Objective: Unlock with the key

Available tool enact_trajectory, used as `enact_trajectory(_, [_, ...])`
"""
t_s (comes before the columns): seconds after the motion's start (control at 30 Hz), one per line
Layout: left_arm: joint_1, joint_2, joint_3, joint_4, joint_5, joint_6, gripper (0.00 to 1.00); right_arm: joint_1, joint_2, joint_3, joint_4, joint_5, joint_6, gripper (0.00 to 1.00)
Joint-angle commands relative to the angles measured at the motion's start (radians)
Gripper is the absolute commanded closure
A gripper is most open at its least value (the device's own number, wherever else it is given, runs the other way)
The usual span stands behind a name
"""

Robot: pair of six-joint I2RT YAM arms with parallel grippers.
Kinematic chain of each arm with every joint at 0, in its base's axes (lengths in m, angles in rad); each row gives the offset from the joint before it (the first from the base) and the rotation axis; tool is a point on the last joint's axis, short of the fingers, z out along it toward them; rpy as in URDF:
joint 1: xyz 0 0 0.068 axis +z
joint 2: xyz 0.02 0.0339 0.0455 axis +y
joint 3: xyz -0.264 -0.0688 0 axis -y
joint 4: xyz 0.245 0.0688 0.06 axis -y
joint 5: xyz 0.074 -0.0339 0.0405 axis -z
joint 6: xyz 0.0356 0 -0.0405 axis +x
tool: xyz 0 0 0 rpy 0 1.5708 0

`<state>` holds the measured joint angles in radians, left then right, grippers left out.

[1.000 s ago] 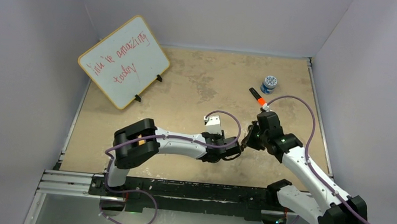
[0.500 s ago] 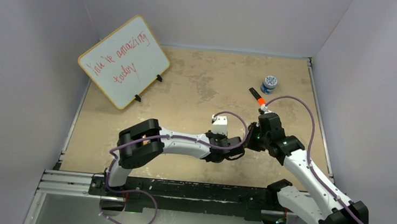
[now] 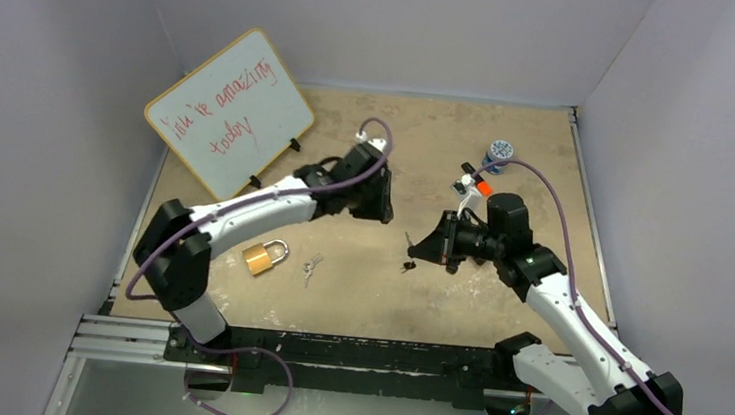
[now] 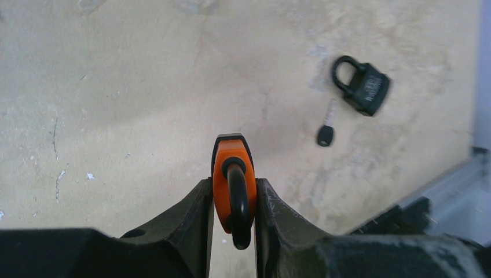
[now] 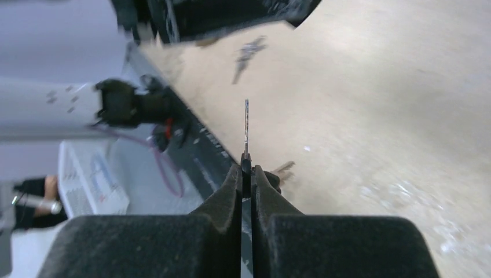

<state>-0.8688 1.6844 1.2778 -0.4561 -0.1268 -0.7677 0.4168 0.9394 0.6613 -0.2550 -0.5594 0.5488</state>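
- Right gripper is shut tight on the key. The head is pinched flat and the blade sticks out sideways, so I can aim it.
- Left gripper is narrow, clamping the orange padlock by its sides above the table. The body points outward, probably to offer the keyway.
- Key and padlock are well apart and not yet lined up.
- Brass padlock, loose keys and black padlock lie unused.

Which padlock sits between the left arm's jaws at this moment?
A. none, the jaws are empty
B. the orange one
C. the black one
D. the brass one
B: the left wrist view shows the orange padlock clamped between the left jaws, while the black padlock and the brass padlock lie on the table.
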Motion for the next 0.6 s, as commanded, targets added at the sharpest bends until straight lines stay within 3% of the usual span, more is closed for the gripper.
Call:
enact_trajectory(0.0, [0.153,-0.129,0.055,-0.007,0.435,0.121,1.0,-0.003,-0.02,0.015,0.2,-0.322,-0.012,1.0])
enact_trajectory(0.17, [0.333,-0.172,0.102,-0.031,0.914,0.078,1.0,-0.002,-0.021,0.044,0.286,-0.464,0.019,1.0])
enact_trajectory(0.27, [0.386,-0.168,0.135,-0.037,1.121,0.011,1.0,-0.002,-0.057,0.022,0.518,-0.597,0.153,1.0])
enact_trajectory(0.33, [0.408,-0.167,0.128,-0.013,1.218,-0.056,1.0,-0.003,-0.081,0.049,0.521,-0.609,0.154,1.0])
enact_trajectory(0.43, [0.418,-0.185,0.07,0.177,1.354,-0.254,1.0,-0.003,-0.066,0.127,0.453,-0.62,0.118,1.0])
enact_trajectory(0.57, [0.419,-0.234,0.004,0.492,1.406,-0.505,1.0,-0.002,-0.043,0.18,0.439,-0.615,0.149,1.0])
